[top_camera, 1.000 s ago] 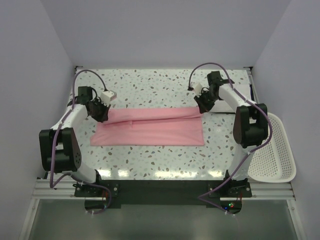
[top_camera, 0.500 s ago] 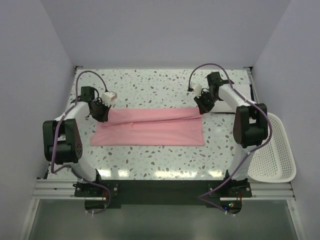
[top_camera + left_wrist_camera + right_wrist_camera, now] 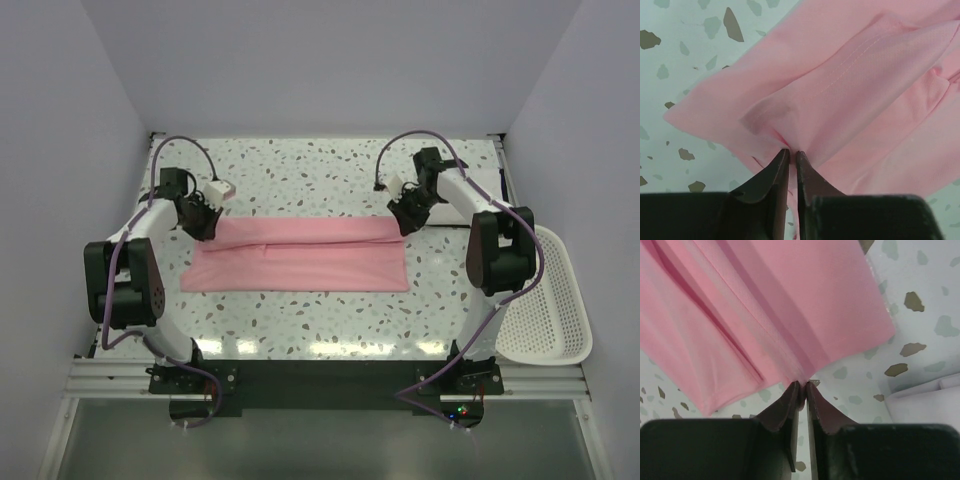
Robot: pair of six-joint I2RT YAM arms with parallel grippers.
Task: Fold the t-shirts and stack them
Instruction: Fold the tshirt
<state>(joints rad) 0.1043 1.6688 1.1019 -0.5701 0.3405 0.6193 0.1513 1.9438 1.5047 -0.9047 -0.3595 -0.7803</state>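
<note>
The pale pink t-shirt (image 3: 300, 255) lies as a long folded band across the middle of the table. My left gripper (image 3: 203, 224) is shut on its far left corner; in the left wrist view the jaws (image 3: 791, 152) pinch a bunched fold of pink cloth (image 3: 850, 90). My right gripper (image 3: 403, 221) is shut on the far right corner; in the right wrist view the jaws (image 3: 803, 385) pinch the cloth's edge (image 3: 765, 315). A white folded t-shirt (image 3: 480, 190) lies at the far right behind the right arm, and its corner shows in the right wrist view (image 3: 925, 405).
A white perforated plastic basket (image 3: 550, 310) stands at the table's right edge. Walls close in the table at the back and on both sides. Speckled tabletop (image 3: 300, 175) shows beyond and in front of the shirt.
Both grippers have drawn the shirt's upper fold slightly toward me. The right gripper has shifted a little toward me.
</note>
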